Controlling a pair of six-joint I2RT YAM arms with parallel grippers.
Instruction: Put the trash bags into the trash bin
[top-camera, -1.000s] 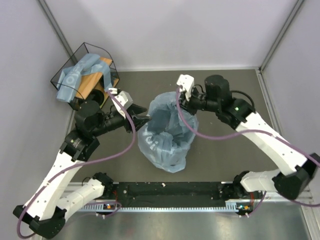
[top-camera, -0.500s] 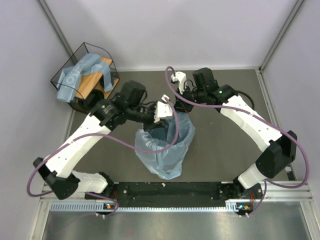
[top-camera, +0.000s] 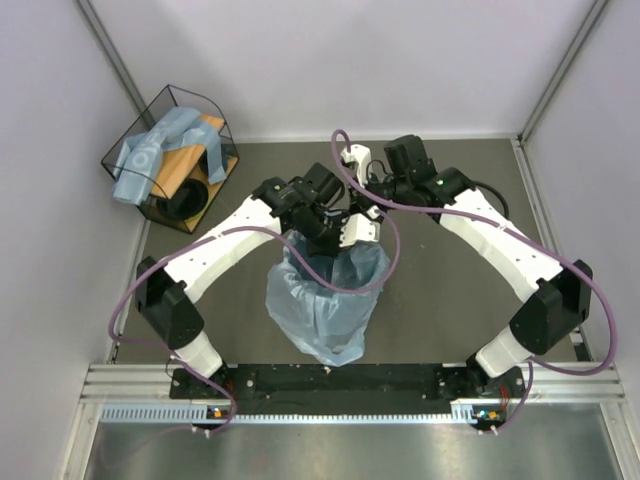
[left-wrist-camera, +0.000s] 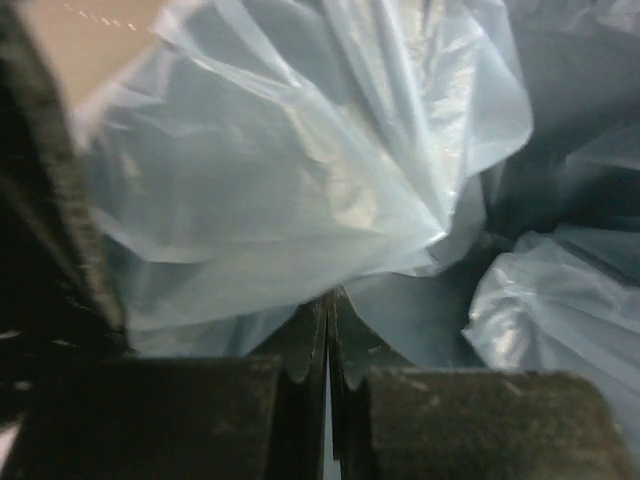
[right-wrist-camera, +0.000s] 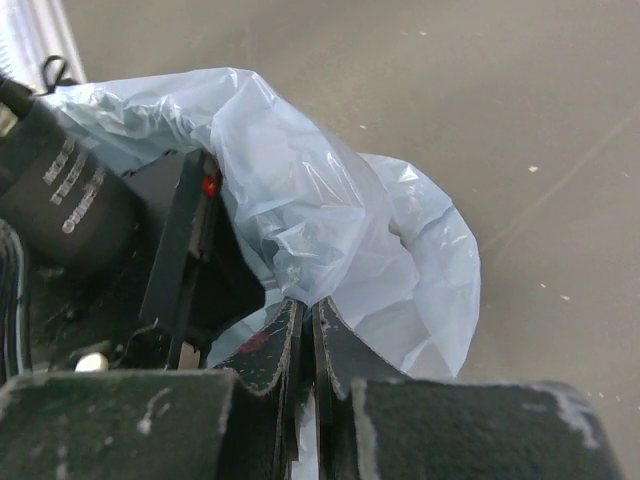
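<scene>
A light-blue trash bag (top-camera: 318, 315) drapes over the trash bin (top-camera: 338, 266), not yet seated; left gripper (left-wrist-camera: 328, 305) is shut on nothing at its mouth and right gripper (right-wrist-camera: 304, 308) clamps its film; spare bags (top-camera: 150, 150) lie in the wire basket (top-camera: 170, 93)

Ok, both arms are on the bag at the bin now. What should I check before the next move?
1. Left gripper pinching the thin translucent light-blue plastic bag: no, the jaws are closed on nothing.
2. Right gripper pinching the same bag: ok.
3. Bag mouth open over the dark blue-grey round plastic bin: ok, the dark inside shows.
4. Bag hem seated all round the rim: cannot tell, the film and the grippers hide it.
5. Bin standing upright: cannot tell, the bag covers its walls.
6. Spare light-blue bags in the black wire basket, away from both arms: ok.
</scene>
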